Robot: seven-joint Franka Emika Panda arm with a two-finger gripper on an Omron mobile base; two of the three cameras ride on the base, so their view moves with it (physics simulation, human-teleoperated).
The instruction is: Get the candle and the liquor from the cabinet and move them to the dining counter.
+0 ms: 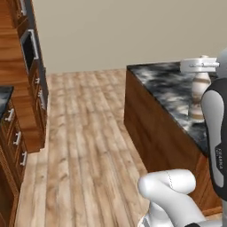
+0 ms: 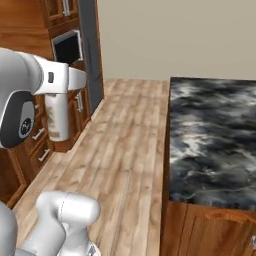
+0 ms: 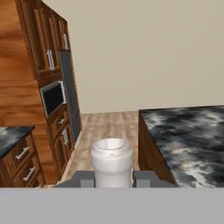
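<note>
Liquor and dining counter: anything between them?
Bare wooden floor in the right base view, between the liquor held in the end effector and the dining counter.

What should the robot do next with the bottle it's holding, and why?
Probably carry the bottle sideways over the dining counter before lowering it. The gripper is shut on the bottle, with a finger on each side of it. In the hand view the bottle hangs over the wooden floor, just beside the counter's edge, so setting it down here would likely miss the stone top.
</note>
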